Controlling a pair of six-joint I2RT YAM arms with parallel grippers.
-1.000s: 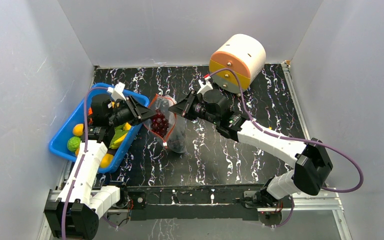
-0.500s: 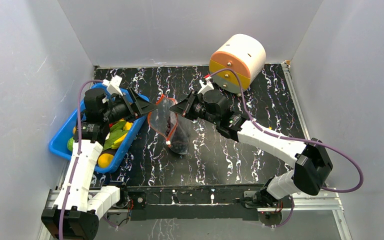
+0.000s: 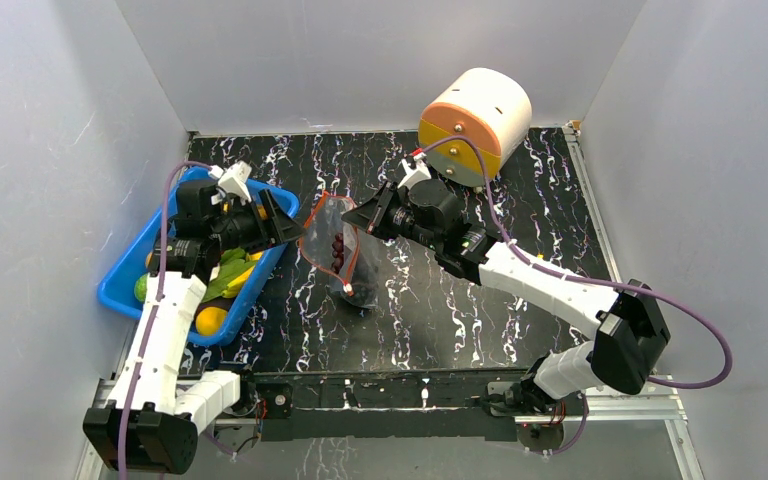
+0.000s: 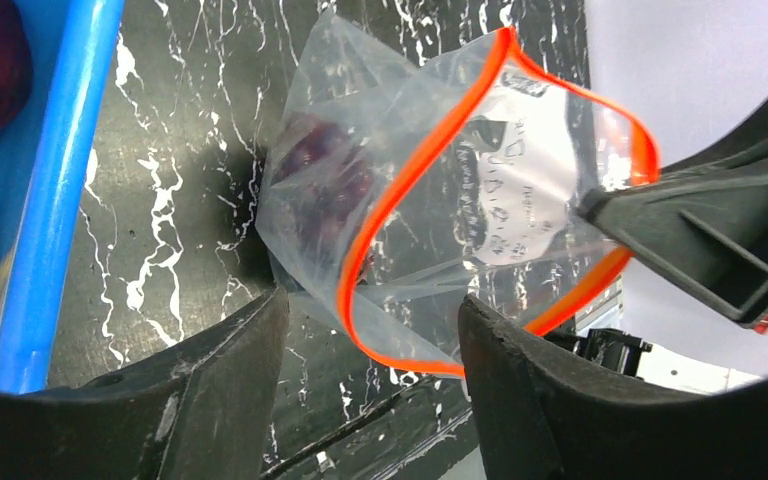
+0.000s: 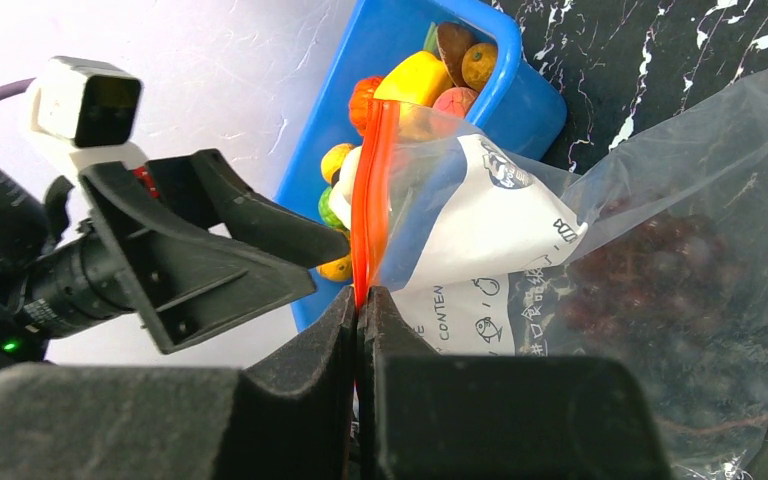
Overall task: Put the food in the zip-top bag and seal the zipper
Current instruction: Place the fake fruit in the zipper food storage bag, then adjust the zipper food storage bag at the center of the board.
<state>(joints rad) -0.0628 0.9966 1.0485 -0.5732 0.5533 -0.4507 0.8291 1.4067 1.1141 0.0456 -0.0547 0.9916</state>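
The zip-top bag [image 3: 335,250] hangs mouth-open over the dark table, with purple grapes [image 3: 340,246] inside it. My right gripper [image 3: 357,217] is shut on the orange-red zipper [image 5: 372,200] at the mouth edge next to the white label [image 5: 480,215]; its tips [image 5: 362,295] pinch the strip. The grapes also show through the plastic in the right wrist view [image 5: 660,270]. My left gripper [image 3: 290,228] is open and empty just left of the bag. In its wrist view [image 4: 372,310] the zipper loop [image 4: 400,200] and the grapes [image 4: 320,170] lie ahead of the jaws. The other food [image 3: 210,320] lies in the bin.
A blue bin [image 3: 120,285] with several toy fruits stands at the left table edge; its rim shows in the left wrist view [image 4: 55,190]. A white and orange cylinder [image 3: 475,125] lies at the back right. Grey walls close in the table.
The grapes, at the bag mouth by my left gripper a second ago, now sit deeper in the bag. My left gripper has drawn back to the left, open. The right gripper keeps its hold.
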